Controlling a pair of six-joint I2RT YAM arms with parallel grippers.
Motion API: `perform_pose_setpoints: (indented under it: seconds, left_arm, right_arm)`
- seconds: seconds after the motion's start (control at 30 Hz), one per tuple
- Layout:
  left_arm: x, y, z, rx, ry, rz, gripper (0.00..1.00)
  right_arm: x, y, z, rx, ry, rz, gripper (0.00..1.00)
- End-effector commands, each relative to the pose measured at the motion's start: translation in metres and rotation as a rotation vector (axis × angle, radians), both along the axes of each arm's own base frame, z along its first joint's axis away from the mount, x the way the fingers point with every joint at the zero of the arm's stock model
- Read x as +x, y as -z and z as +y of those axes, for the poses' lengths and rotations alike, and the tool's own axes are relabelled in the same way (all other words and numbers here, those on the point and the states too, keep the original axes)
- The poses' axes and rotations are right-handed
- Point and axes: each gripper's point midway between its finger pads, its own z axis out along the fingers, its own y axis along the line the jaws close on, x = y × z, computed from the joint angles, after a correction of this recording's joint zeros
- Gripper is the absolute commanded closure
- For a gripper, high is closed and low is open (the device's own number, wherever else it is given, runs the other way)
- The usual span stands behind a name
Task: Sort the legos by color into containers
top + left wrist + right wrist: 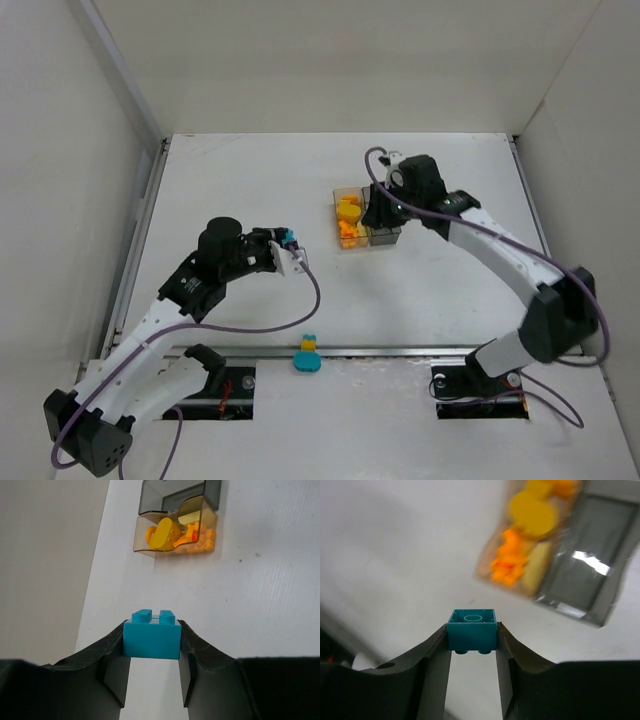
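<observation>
My left gripper [291, 246] is shut on a teal-blue lego brick [151, 639], studs up, left of the bins and above the table. My right gripper [381, 212] is shut on a darker teal brick [472, 630], studs down, held over the joined bins; the top view does not show this brick. The orange-amber bin [338, 212] holds several orange and yellow legos [172, 534]. The smoky grey bin [386, 238] beside it looks empty in the right wrist view [580, 575]. A yellow lego [310, 342] stands next to a teal-blue one [306, 362].
The yellow and teal pieces rest on the metal rail [400, 351] at the table's near edge, between the arm bases. White walls enclose the table on the left, back and right.
</observation>
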Motion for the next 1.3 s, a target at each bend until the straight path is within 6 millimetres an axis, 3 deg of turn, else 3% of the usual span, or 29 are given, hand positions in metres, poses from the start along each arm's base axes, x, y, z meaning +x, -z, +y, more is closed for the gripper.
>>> perform_pose_setpoints:
  seconds: [0.0,0.03,0.17,0.23,0.33,0.37,0.47,0.5,0.53,0.57,0.63,0.7,0.73,0.77,0.8,0.83,0.87,0.9,0.93,0.97,1.0,1.03,1.07,1.1,1.23,1.27]
  left_arm:
    - [0.009,-0.024,-0.01,-0.231,-0.126,0.13,1.0]
    - [0.013,-0.031,-0.012,-0.264,-0.147,0.146,1.0]
    - [0.023,-0.028,-0.022,-0.329,-0.209,0.277,1.0]
    - [0.027,-0.022,-0.028,-0.332,-0.215,0.327,1.0]
    - [0.039,-0.027,-0.036,-0.348,-0.216,0.325,1.0]
    - [0.043,-0.033,-0.038,-0.36,-0.211,0.309,1.0]
    - [0.053,-0.027,-0.047,-0.349,-0.206,0.328,1.0]
    - [0.059,-0.034,-0.05,-0.366,-0.204,0.32,1.0]
    - [0.063,-0.037,-0.055,-0.373,-0.193,0.315,1.0]
    - [0.067,-0.028,-0.061,-0.362,-0.19,0.35,1.0]
    - [0.079,-0.04,-0.07,-0.386,-0.177,0.336,1.0]
    - [0.092,-0.042,-0.081,-0.394,-0.169,0.344,1.0]
    - [0.097,-0.032,-0.089,-0.376,-0.166,0.368,1.0]
    - [0.099,-0.043,-0.092,-0.396,-0.148,0.345,1.0]
    - [0.108,-0.032,-0.098,-0.383,-0.154,0.363,1.0]
    - [0.113,-0.044,-0.109,-0.404,-0.123,0.337,1.0]
    - [0.12,-0.045,-0.113,-0.409,-0.121,0.331,1.0]
    - [0.12,-0.045,-0.126,-0.411,-0.082,0.338,1.0]
    - [0.127,-0.027,-0.139,-0.391,-0.07,0.371,1.0]
    - [0.132,-0.039,-0.153,-0.41,-0.039,0.361,1.0]
    - [0.137,-0.035,-0.159,-0.407,-0.033,0.37,1.0]
    - [0.144,-0.015,-0.172,-0.403,-0.04,0.424,1.0]
    - [0.149,-0.021,-0.182,-0.415,-0.024,0.407,1.0]
    - [0.152,-0.014,-0.188,-0.416,-0.016,0.424,0.95]
    - [0.163,0.015,-0.224,-0.395,0.024,0.455,0.9]
    - [0.165,0.036,-0.235,-0.372,0.027,0.484,0.87]
  right_arm:
    - [0.081,0.027,-0.046,-0.171,0.302,-0.025,1.0]
    - [0.101,0.036,-0.046,-0.196,0.318,-0.021,1.0]
    - [0.129,0.049,-0.044,-0.27,0.327,-0.017,1.0]
    - [0.134,0.054,-0.049,-0.299,0.353,-0.021,0.97]
    - [0.142,0.046,-0.048,-0.291,0.36,-0.06,0.93]
    - [0.14,0.055,-0.047,-0.295,0.349,-0.041,0.9]
    - [0.138,0.061,-0.041,-0.29,0.304,-0.026,0.58]
    - [0.137,0.065,-0.039,-0.289,0.295,-0.016,0.4]
    - [0.136,0.069,-0.043,-0.286,0.294,-0.001,0.34]
    - [0.135,0.069,-0.041,-0.28,0.288,0.002,0.3]
    - [0.139,0.067,-0.05,-0.275,0.309,-0.003,0.24]
    - [0.143,0.062,-0.06,-0.259,0.335,-0.002,0.24]
    - [0.141,0.052,-0.059,-0.239,0.329,-0.018,0.24]
    - [0.145,0.043,-0.064,-0.23,0.345,-0.032,0.24]
    - [0.144,0.038,-0.062,-0.216,0.336,-0.038,0.24]
    - [0.145,0.033,-0.066,-0.21,0.346,-0.048,0.22]
    - [0.147,0.011,-0.066,-0.183,0.352,-0.094,0.22]
    - [0.147,0.001,-0.072,-0.167,0.372,-0.106,0.21]
    - [0.146,-0.005,-0.076,-0.151,0.393,-0.109,0.21]
    - [0.144,-0.018,-0.09,-0.129,0.428,-0.131,0.19]
    - [0.141,-0.021,-0.099,-0.111,0.461,-0.126,0.19]
    - [0.141,-0.024,-0.109,-0.104,0.492,-0.135,0.19]
    - [0.142,-0.026,-0.126,-0.112,0.536,-0.146,0.18]
    - [0.134,-0.023,-0.136,-0.116,0.564,-0.138,0.18]
    - [0.121,-0.016,-0.153,-0.139,0.596,-0.143,0.18]
    - [0.119,-0.015,-0.154,-0.141,0.595,-0.14,0.18]
